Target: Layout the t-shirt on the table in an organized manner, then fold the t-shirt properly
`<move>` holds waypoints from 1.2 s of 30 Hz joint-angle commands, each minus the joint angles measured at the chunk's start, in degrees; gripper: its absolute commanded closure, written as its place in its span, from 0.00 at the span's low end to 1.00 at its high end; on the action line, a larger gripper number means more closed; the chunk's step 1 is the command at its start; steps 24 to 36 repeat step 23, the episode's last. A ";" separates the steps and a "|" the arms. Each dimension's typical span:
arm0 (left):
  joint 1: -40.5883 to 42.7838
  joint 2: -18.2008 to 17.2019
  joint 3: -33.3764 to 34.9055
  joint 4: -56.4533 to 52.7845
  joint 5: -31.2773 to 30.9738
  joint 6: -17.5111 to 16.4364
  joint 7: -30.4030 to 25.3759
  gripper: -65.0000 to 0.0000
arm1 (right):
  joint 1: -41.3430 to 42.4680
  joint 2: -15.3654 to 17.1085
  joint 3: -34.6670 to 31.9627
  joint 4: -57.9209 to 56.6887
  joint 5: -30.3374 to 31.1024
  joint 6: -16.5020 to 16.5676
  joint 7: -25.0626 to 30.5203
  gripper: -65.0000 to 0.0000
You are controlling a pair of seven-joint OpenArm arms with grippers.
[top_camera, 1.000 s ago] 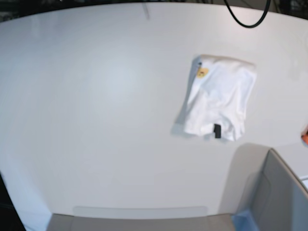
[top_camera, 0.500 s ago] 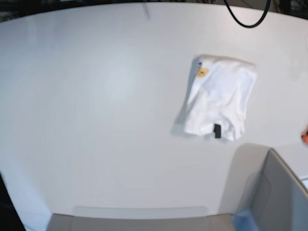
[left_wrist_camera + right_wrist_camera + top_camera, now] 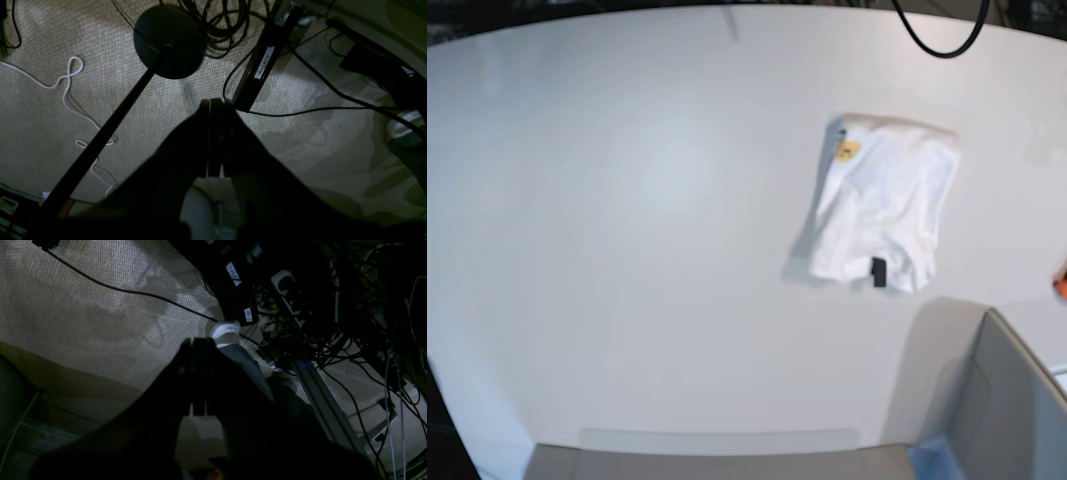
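The shirt (image 3: 882, 205) lies folded on the bench (image 3: 627, 200), toward its far right part, black tag at its near hem. Neither of my jaws is over the bench. My left jaws (image 3: 213, 103) are pressed closed on nothing above carpet (image 3: 100, 100) and cables (image 3: 220, 26). My right jaws (image 3: 197, 341) are likewise closed and empty, well apart from the shirt.
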 commanded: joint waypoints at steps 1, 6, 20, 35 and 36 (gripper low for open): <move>0.48 -0.11 -0.07 0.06 0.02 0.26 0.13 1.00 | -0.40 0.75 -0.07 -0.04 -0.32 0.27 -0.04 1.00; -1.54 -0.11 0.29 -0.03 0.02 0.26 0.57 1.00 | -0.40 0.57 -0.07 -0.04 -0.32 0.27 -0.04 1.00; -1.98 -1.17 -0.07 -0.03 0.02 0.26 0.22 1.00 | 0.30 -0.40 -0.07 -0.04 -0.32 0.27 -0.39 1.00; -1.98 -1.34 -0.07 -0.03 0.02 0.26 0.22 1.00 | 0.39 -0.40 -0.07 -0.04 -0.32 0.27 -0.22 1.00; -1.98 -1.34 -0.07 -0.03 0.02 0.26 0.22 1.00 | 0.39 -0.40 -0.07 -0.04 -0.32 0.27 -0.22 1.00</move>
